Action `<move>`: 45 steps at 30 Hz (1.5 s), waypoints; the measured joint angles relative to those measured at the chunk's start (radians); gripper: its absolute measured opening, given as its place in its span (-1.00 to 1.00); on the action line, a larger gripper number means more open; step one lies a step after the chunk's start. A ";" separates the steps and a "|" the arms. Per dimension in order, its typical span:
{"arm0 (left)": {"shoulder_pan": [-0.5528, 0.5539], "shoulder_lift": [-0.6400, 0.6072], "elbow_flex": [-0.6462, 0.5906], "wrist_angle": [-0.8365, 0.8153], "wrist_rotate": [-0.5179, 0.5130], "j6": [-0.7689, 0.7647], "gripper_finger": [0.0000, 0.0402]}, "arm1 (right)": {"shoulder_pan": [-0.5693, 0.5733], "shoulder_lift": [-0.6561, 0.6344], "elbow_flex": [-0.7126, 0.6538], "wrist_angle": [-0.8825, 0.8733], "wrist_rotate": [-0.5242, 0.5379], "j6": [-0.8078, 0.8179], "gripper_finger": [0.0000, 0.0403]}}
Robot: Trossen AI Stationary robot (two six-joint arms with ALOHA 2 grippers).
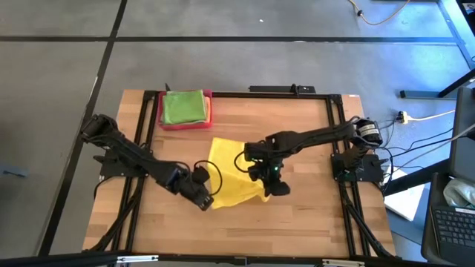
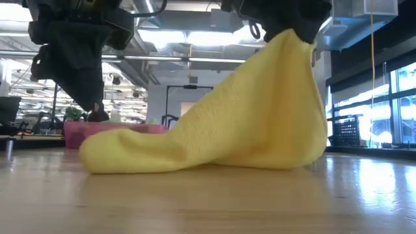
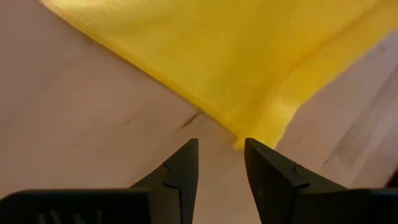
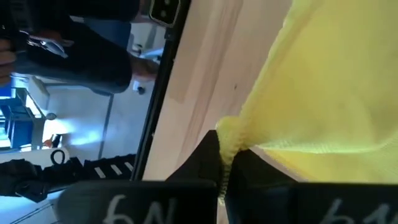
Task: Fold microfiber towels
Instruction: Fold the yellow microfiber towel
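Observation:
A yellow microfiber towel [image 1: 231, 172] lies in the middle of the table, one end raised into a peak [image 2: 292, 45] and the other end resting flat on the wood [image 2: 110, 156]. My right gripper [image 4: 222, 163] is shut on the raised end. My left gripper [image 3: 221, 155] is open, pointing down just short of the towel's near-left corner [image 3: 252, 130], with bare wood between its fingers. A folded green towel [image 1: 182, 107] rests on the pink-red tray [image 1: 209, 111] at the far left. My right gripper pinches a bunched corner of the yellow towel [image 4: 229, 135] between its two fingers, coming from above at a slant. That corner is lifted clear. The cloth slopes down from it, fairly smooth, and its lower part lies on the table [image 2: 195, 159].
Black frame rails [image 1: 338, 133] run along the table's left, right and far sides. Bare wood [image 1: 245, 230] stretches between the towel and the near edge. Cables and a laptop [image 1: 453, 222] lie beyond the table's right side.

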 joint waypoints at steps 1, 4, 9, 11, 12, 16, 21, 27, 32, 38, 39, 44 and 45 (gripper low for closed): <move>-0.003 0.000 -0.002 0.009 0.002 0.000 -0.39 | 0.000 0.000 -0.012 0.009 -0.002 0.006 -0.98; -0.006 0.000 -0.002 0.036 0.012 0.007 -0.40 | 0.000 0.000 -0.033 0.012 -0.018 0.019 -0.98; -0.009 -0.011 -0.002 0.213 0.028 0.123 -0.39 | 0.000 0.000 -0.036 0.023 -0.033 0.018 -0.98; -0.008 -0.011 -0.002 0.311 0.076 0.202 -0.39 | 0.000 0.000 -0.036 0.030 -0.034 0.017 -0.98; -0.006 -0.011 -0.002 0.364 0.113 0.237 -0.39 | 0.000 0.000 -0.036 0.030 -0.034 0.014 -0.98; -0.004 -0.011 -0.002 0.485 0.221 0.321 -0.38 | 0.000 0.000 -0.036 0.030 -0.034 -0.002 -0.98; -0.021 -0.011 -0.002 0.362 0.190 0.434 -0.38 | 0.000 0.000 -0.036 0.030 -0.035 -0.007 -0.98; -0.038 -0.005 -0.002 0.321 0.145 0.576 -0.29 | 0.000 0.000 -0.036 0.030 -0.035 -0.021 -0.98; -0.038 0.021 -0.002 0.374 0.146 0.608 -0.04 | 0.000 0.000 -0.036 0.030 -0.035 -0.032 -0.98; -0.035 0.072 -0.002 0.353 0.175 0.551 0.23 | 0.000 0.000 -0.036 0.039 -0.035 -0.035 -0.98; -0.035 0.084 -0.002 0.355 0.179 0.538 0.25 | 0.000 0.000 -0.036 0.041 -0.035 -0.035 -0.98; -0.034 0.142 -0.002 0.374 0.207 0.480 0.28 | 0.000 0.000 -0.036 0.042 -0.035 -0.035 -0.98; -0.034 0.148 -0.002 0.385 0.208 0.474 0.28 | 0.000 0.000 -0.036 0.042 -0.035 -0.035 -0.98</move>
